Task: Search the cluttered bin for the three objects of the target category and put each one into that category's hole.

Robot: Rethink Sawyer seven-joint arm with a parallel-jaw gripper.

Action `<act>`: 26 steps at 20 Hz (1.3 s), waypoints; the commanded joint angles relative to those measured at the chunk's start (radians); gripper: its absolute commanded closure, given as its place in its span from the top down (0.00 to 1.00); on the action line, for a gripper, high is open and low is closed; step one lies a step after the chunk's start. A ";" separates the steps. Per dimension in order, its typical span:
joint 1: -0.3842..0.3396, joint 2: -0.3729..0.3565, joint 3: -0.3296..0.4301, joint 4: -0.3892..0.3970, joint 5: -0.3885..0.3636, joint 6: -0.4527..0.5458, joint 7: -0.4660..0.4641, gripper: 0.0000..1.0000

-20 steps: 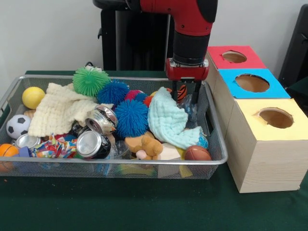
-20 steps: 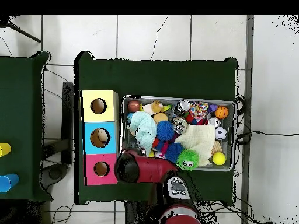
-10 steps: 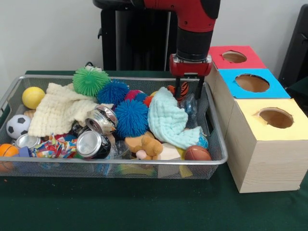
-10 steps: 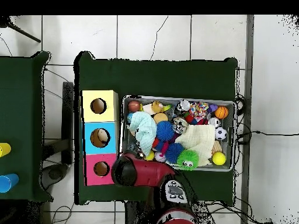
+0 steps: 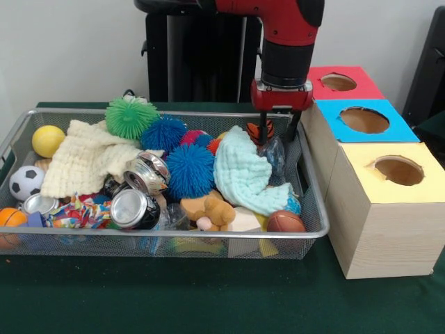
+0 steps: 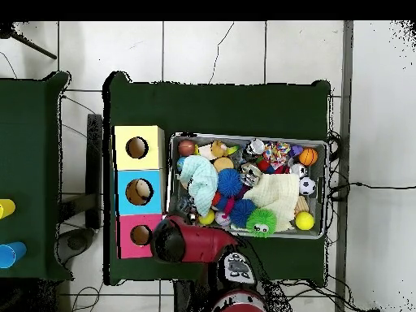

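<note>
The wire mesh bin (image 5: 174,235) is full of toys and also shows in the overhead view (image 6: 248,136). My gripper (image 5: 278,136) hangs over the bin's far right corner, beside the red box. It is open around a wrinkly clear plastic piece (image 5: 274,152) that lies between the fingers, just beside the light blue cloth (image 5: 243,174). Another clear plastic piece (image 5: 170,217) lies at the front beside the silver cans (image 5: 132,207). In the overhead view my arm (image 6: 175,238) covers the gripper.
Three wooden boxes with holes stand right of the bin: red (image 5: 361,87), blue (image 5: 396,129), yellow (image 5: 361,167). In the bin lie spiky balls (image 5: 189,170), a cream cloth (image 5: 87,163), a yellow ball (image 5: 47,140), a soccer ball (image 5: 26,182) and a dotted cloth (image 5: 80,212).
The gripper has moved a little right toward the boxes, with the clear plastic piece lying between its open fingers. The things in the bin have not moved.
</note>
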 commanded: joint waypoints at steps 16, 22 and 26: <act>-0.005 0.016 0.124 0.005 0.067 -0.165 0.277 1.00; 0.010 0.062 0.105 -0.020 0.064 -0.148 0.241 0.00; 0.000 0.062 0.115 -0.030 0.050 -0.121 0.216 0.00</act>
